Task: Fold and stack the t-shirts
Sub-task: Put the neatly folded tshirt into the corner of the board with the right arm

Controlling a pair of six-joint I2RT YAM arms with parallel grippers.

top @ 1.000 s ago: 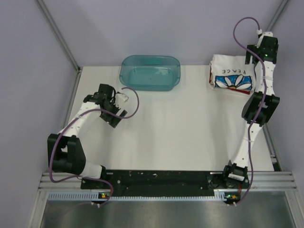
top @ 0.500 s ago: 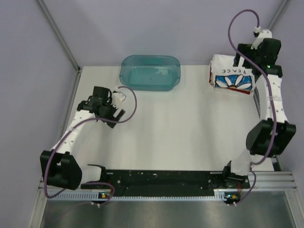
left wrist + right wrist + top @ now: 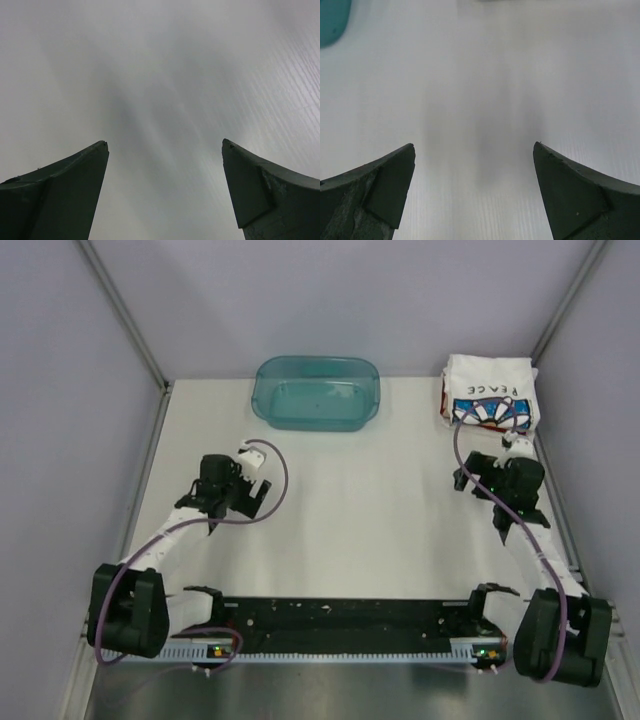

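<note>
A folded stack of t-shirts lies at the table's back right corner. On top is the white t-shirt (image 3: 490, 392) with its rectangular blue-and-red "PEACE" print facing up. A red edge (image 3: 443, 408) shows at the stack's left side; I see no tan cloth. My right gripper (image 3: 478, 480) is open and empty, low over bare table just in front of the stack; its jaws stand wide apart in the right wrist view (image 3: 474, 146). My left gripper (image 3: 222, 498) is open and empty over bare table at the left; it also shows in the left wrist view (image 3: 165, 145).
A translucent teal plastic tub (image 3: 316, 392) stands at the back middle; it holds no cloth, and its corner shows in the right wrist view (image 3: 330, 20). Grey walls and metal posts close the back and sides. The arm bases sit on the black rail (image 3: 340, 618) at the near edge.
My right arm has swung down from above the shirt stack and folded back toward the near edge. My left arm has barely moved. The stack has not moved.
</note>
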